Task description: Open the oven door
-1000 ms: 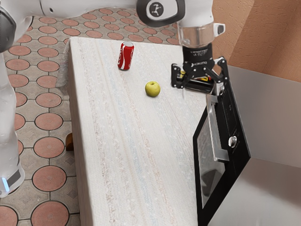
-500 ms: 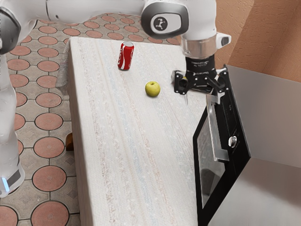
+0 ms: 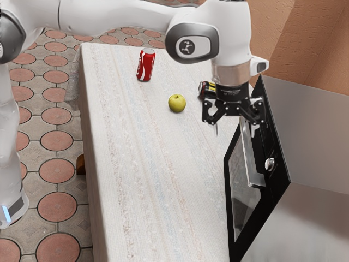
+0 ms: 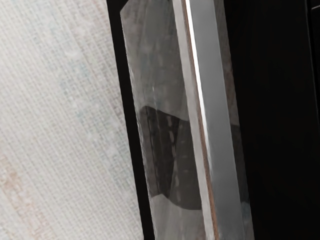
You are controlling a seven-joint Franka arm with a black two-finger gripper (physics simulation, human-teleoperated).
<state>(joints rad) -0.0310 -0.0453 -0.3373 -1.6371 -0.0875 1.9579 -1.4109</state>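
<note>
Our pincer [image 3: 235,130]: wide apart | handle [image 3: 250,158]: close, maybe touching | oven door [image 3: 241,199]: faces exterior view's left; long handle runs along table [image 3: 158,191]

arm [image 3: 117,17] extended, wrist [image 3: 232,43] upright, end effector [image 3: 235,125] pointing down, fingers [image 3: 215,130] spread apart.

Recognise Coca-Cola on the red can [image 3: 145,65] standing on the desk [image 3: 152,180] — in white script turned sideways, only partly legible. Make out a dark emblem on the arm's joint [image 3: 187,47]. Spot small white print on the black wrist [image 3: 233,93] — too tiny to read.
</note>
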